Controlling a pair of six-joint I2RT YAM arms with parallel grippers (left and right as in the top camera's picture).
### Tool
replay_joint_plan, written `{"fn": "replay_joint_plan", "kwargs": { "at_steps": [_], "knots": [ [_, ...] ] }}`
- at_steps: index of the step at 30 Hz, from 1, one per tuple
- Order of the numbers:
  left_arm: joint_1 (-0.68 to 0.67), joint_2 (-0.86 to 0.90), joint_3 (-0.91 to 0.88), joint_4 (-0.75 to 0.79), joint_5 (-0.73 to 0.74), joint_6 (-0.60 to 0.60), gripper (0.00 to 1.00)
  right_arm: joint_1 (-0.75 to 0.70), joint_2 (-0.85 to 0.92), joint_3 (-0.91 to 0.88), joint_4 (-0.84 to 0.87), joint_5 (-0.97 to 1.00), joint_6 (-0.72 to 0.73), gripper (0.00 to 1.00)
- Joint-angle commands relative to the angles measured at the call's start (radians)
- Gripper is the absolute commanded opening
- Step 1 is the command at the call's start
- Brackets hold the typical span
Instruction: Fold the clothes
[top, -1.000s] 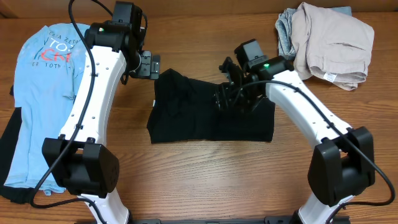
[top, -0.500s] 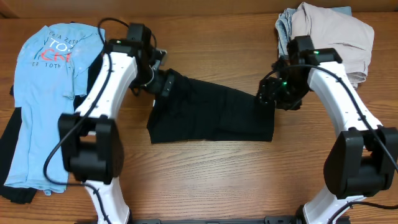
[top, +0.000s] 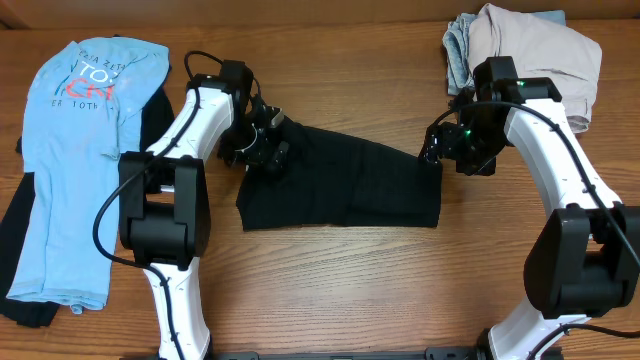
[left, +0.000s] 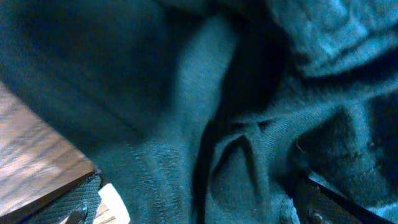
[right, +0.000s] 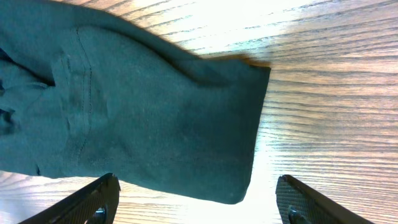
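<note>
The black T-shirt (top: 340, 190) lies folded into a wide band in the middle of the table. My left gripper (top: 262, 148) is down on its upper left corner. In the left wrist view the dark cloth (left: 186, 93) fills the frame, and the left gripper (left: 196, 208) is open with cloth between its fingers and a small white patch (left: 115, 202) by the left finger. My right gripper (top: 440, 152) is at the shirt's upper right corner. In the right wrist view the right gripper (right: 199, 202) is wide open just above that corner (right: 186, 124). The light blue lettered T-shirt (top: 70, 150) lies flat at the far left.
A pile of beige and pale blue clothes (top: 530, 70) sits at the back right corner. Another dark garment (top: 20, 235) sticks out from under the light blue T-shirt at the left edge. Bare wood (top: 340, 280) lies in front of the black shirt.
My left gripper has come down from behind the shirt onto its upper left corner. My right gripper has moved from the shirt's middle out to its upper right corner. The cloth's top edge is about as wide as before.
</note>
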Motion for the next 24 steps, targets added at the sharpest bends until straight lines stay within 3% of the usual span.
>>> {"fn": "replay_joint_plan", "kwargs": {
  "at_steps": [1,8,14,18,24],
  "knots": [
    [0.003,0.007,-0.019,0.000,0.034,0.064,1.00,-0.001,-0.011,0.027,0.006,0.009,-0.006,0.85],
    [0.003,0.008,-0.051,0.000,-0.073,0.055,1.00,-0.001,-0.011,0.027,0.008,0.009,-0.006,0.85],
    [0.003,0.008,-0.117,0.024,-0.195,-0.055,1.00,0.000,-0.011,0.017,0.014,0.009,-0.006,0.85],
    [0.002,0.008,-0.164,0.056,-0.184,-0.097,1.00,0.000,-0.011,-0.008,0.038,0.009,-0.003,0.85],
    [-0.024,0.008,-0.193,0.095,-0.039,-0.098,0.97,0.000,-0.011,-0.020,0.045,0.008,-0.002,0.86]
  ]
}}
